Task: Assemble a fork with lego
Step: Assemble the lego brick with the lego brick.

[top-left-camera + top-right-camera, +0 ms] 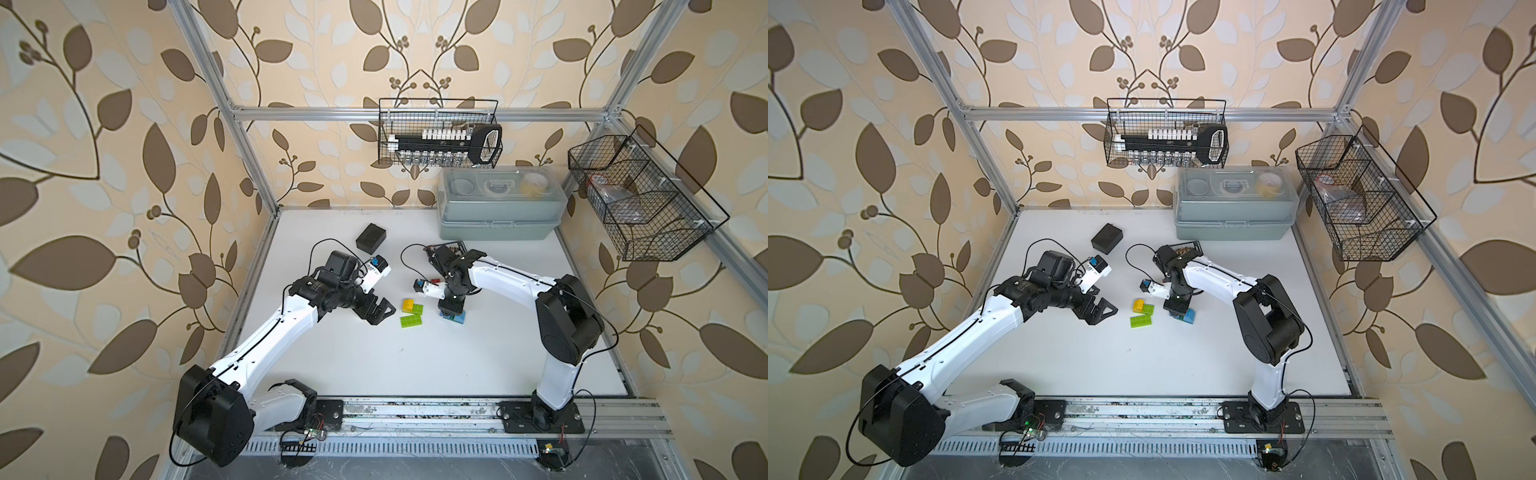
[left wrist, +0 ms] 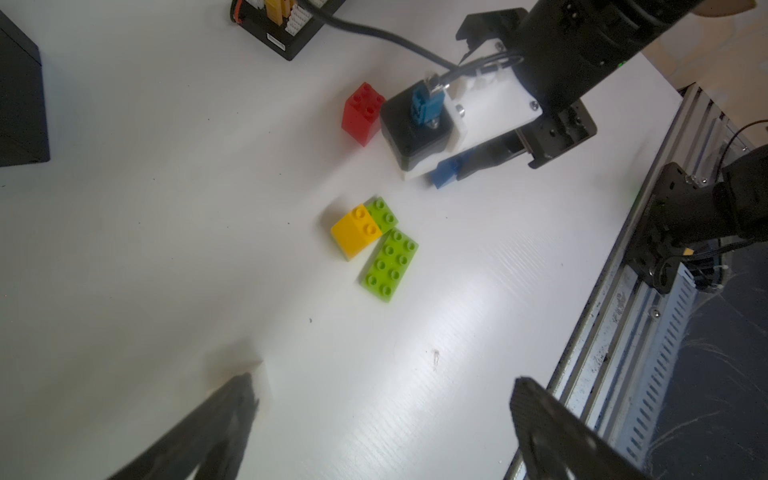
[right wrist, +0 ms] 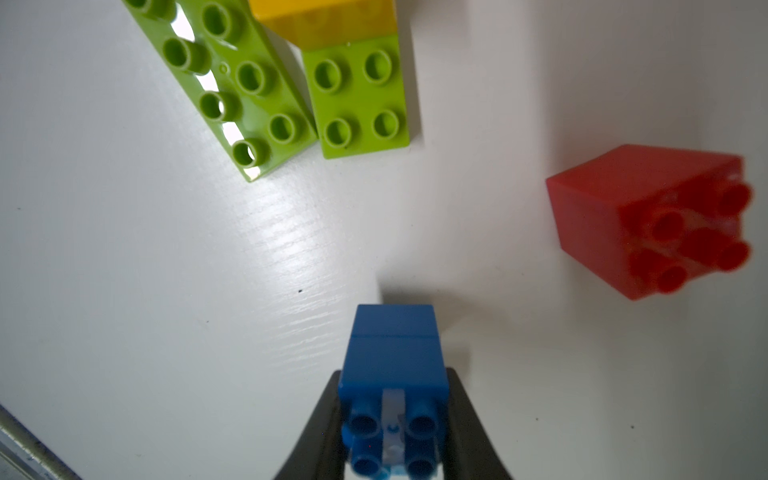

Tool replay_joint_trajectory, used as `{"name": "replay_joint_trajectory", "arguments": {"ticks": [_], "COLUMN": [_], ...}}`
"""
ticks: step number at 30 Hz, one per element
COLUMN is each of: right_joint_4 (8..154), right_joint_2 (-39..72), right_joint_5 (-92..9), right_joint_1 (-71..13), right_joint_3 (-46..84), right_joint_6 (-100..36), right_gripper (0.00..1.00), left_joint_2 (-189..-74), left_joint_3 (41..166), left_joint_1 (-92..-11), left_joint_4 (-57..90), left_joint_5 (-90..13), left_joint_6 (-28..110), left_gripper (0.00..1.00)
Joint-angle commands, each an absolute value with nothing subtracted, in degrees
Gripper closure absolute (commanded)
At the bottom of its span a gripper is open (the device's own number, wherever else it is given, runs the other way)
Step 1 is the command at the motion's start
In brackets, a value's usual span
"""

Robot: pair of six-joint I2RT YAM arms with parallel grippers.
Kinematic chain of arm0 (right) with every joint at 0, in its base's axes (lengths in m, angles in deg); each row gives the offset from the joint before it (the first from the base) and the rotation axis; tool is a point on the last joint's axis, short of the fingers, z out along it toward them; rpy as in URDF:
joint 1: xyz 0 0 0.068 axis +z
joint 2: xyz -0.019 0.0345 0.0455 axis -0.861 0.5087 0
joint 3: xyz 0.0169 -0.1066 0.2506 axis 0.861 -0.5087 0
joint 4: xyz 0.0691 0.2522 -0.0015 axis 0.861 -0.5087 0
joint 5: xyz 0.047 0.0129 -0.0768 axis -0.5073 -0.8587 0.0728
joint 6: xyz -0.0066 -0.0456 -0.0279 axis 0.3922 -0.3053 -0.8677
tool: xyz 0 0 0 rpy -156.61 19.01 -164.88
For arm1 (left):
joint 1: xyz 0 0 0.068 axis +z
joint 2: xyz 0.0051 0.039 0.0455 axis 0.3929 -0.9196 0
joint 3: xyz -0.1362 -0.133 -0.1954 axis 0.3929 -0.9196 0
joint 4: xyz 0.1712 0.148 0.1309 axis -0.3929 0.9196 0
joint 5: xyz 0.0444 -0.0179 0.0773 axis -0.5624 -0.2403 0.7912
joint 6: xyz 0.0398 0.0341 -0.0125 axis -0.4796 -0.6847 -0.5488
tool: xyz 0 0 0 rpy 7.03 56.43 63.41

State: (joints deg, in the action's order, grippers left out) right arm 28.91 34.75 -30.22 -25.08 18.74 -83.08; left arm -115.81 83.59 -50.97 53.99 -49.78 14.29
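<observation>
Gripping blue brick (image 3: 395, 357), right gripper (image 3: 392, 399) clenched, mid-table, right of lime bricks (image 2: 390, 266); left gripper (image 1: 380, 312) released, empty. Prong-stacking step, likely; next wants studs squared, then firm downward press.

A blue square brick (image 3: 395, 357) is clamped between the jaws of the right gripper (image 3: 392, 384), with its studs turned toward the wrist camera. A light-blue brick (image 1: 460, 318) is seen just beside it in both top views. A red square brick (image 3: 648, 220) stands apart, studs up. A yellow square brick (image 2: 355, 230) is seated on one end of a lime oblong (image 2: 385, 212). A second lime oblong (image 2: 390, 266) lies flat, touching it.
</observation>
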Motion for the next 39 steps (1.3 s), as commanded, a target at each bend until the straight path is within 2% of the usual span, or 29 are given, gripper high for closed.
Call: {"name": "replay_joint_trajectory", "arguments": {"ticks": [1,23,39], "right_joint_4": [29.6,36.2,30.7], "right_joint_2": [35.7,33.5,38.7], "right_joint_5": [-31.9,-30.9,-31.8], "right_joint_1": [-25.2,-25.0,-24.6], "right_joint_3": [16.9,8.3,13.0], "right_joint_6": [-83.9,-85.2,-87.1], "right_gripper": [1.00,1.00,1.00], "left_joint_2": [-116.0,-116.0,-115.7], "left_joint_3": [84.6,85.1,84.9], "left_joint_1": [-51.4,-51.4,-51.3], "left_joint_4": [53.4,53.4,53.6], "left_joint_5": [-48.8,-47.7,-47.5], "left_joint_6": [13.7,14.4,14.7], "left_gripper": [0.01,0.01,0.01]}}
